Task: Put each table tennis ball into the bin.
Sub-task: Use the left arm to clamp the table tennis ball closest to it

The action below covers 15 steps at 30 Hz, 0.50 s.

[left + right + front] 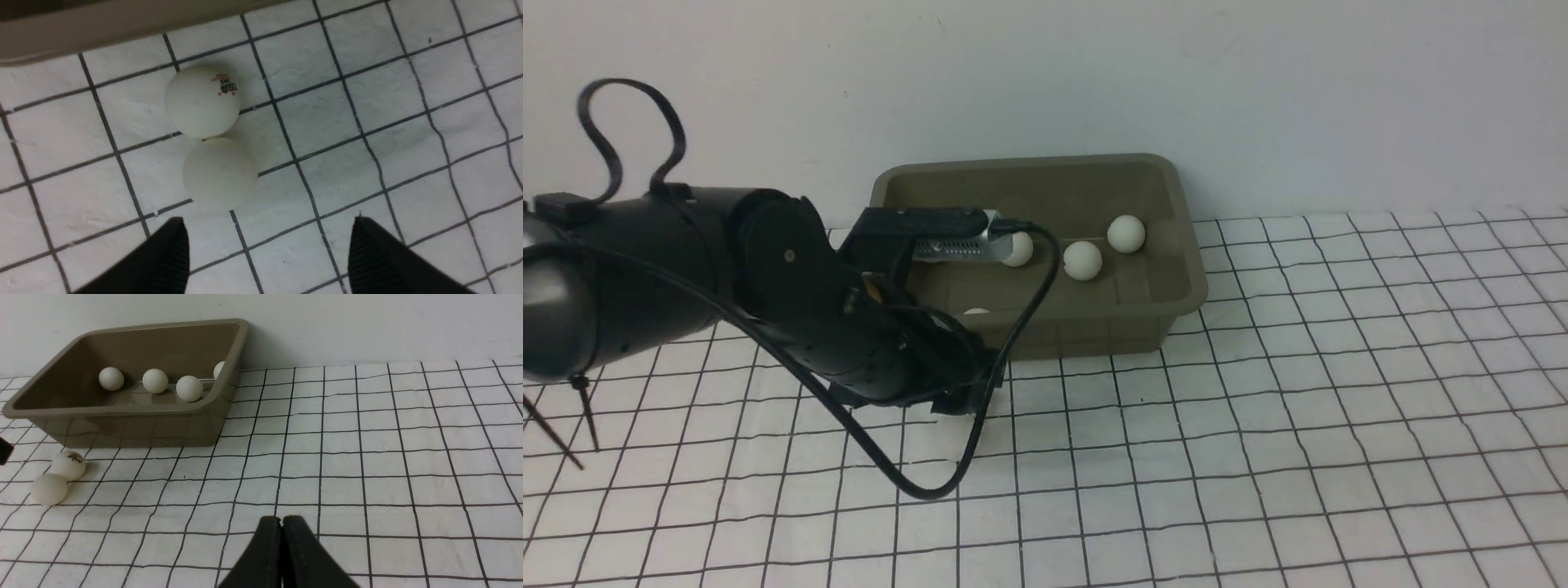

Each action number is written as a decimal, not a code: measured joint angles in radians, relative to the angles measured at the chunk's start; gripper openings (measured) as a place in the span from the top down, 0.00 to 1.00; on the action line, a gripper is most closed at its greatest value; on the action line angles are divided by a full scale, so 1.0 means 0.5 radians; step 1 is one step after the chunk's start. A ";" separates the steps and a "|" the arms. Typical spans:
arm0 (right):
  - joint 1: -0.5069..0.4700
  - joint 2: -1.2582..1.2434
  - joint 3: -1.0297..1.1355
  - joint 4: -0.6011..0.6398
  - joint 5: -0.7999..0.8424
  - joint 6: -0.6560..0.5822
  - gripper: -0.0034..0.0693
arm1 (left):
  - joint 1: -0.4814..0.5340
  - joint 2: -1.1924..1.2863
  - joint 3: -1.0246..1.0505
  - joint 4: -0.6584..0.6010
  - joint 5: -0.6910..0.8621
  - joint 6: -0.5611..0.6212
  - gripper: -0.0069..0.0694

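My left end effector [268, 226] hangs spread above two touching balls [220, 173] on the bench [367, 81] by the bin [81, 32], poised to pinch one; my right end effector [282, 522] rests pressed together.

Left tool [267, 223] wide apart, right tool [282, 519] closed.

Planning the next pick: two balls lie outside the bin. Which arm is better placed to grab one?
Left, likely. The left gripper is close to the plain ball and printed ball, jaws open; the right gripper is shut, well away from them.
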 joint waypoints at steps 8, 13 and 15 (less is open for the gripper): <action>0.000 0.000 0.000 0.000 0.000 0.000 0.98 | 0.000 0.247 0.000 0.000 -0.102 -0.017 0.28; 0.000 0.000 0.000 0.000 0.000 0.000 0.98 | 0.000 0.332 0.000 0.000 -0.180 -0.017 0.28; 0.000 0.000 0.000 0.000 0.000 0.000 0.98 | 0.000 0.341 0.000 0.000 -0.203 -0.017 0.28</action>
